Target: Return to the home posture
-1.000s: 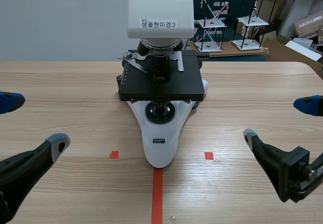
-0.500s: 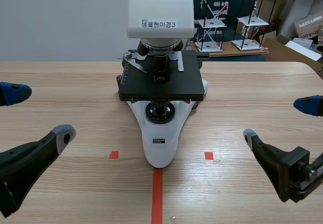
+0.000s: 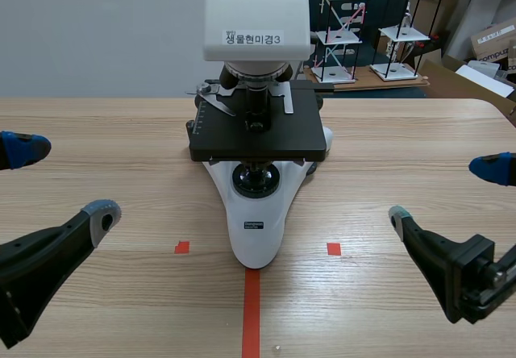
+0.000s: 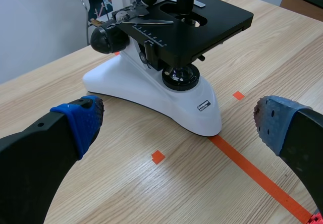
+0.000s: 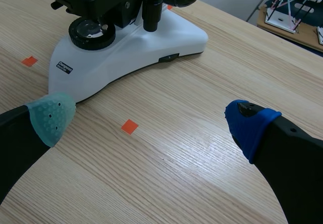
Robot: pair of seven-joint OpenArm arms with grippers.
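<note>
At the middle of the light wooden table I record a white laboratory microscope with a black stage. It stands upright, its rounded foot toward the near edge and resting on the far end of the orange-red tape line.

Left gripper: low at the near left, fingers spread wide, nothing between them. The microscope stands to its right, apart from it, with no contact. From the left wrist camera, the left gripper has the microscope's foot ahead of it, beyond both dotted pads. A small orange-red tape square lies on the table between the fingers, nearer than the foot.

Right gripper: low at the near right, fingers likewise wide apart and holding nothing. The microscope stands to its left, apart from it. From the right wrist camera, the right gripper has the foot ahead of it, toward the side of its grey-green pad and not touching it. Another tape square lies between the fingers.

In the scene view both grippers sit nearer than the black stage, one on either side of the tape line.
</note>
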